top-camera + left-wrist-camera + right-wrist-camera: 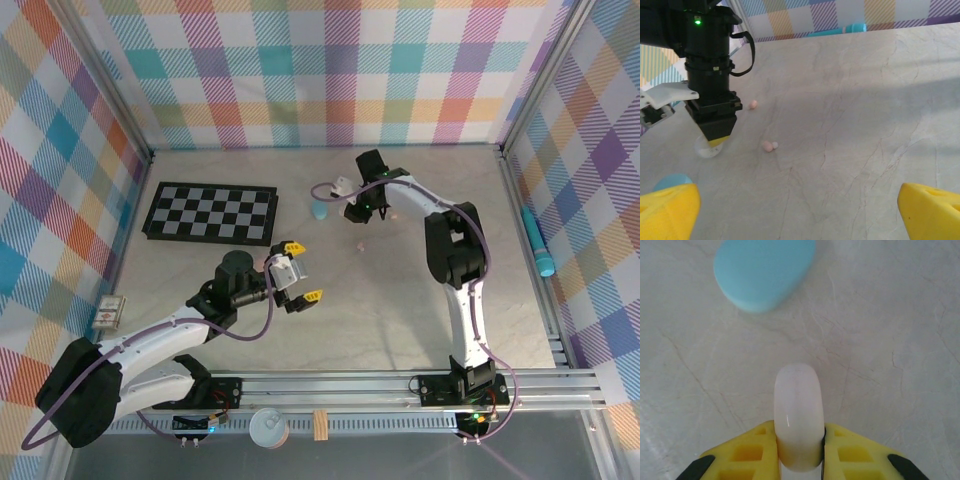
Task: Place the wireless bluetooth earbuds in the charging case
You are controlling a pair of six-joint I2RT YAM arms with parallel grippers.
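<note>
My right gripper (799,452) is shut on a white oval charging case (799,410), held edge-on just above the table. In the left wrist view the same gripper (715,137) stands upright with the white case (706,149) at its tip. A light blue oval case (765,270) lies closed just beyond it. One pink earbud (753,104) lies loose on the table. A second pink earbud (768,146) lies nearer, with a tiny white piece touching it. My left gripper (300,271) hovers open to the left of the buds, nothing between its yellow fingertips (932,210).
A black-and-white checkerboard (210,212) lies at the back left. A thick teal tube (540,245) rests along the right wall. A small can (268,428) and a wooden block (320,425) sit on the front rail. The patterned walls close three sides.
</note>
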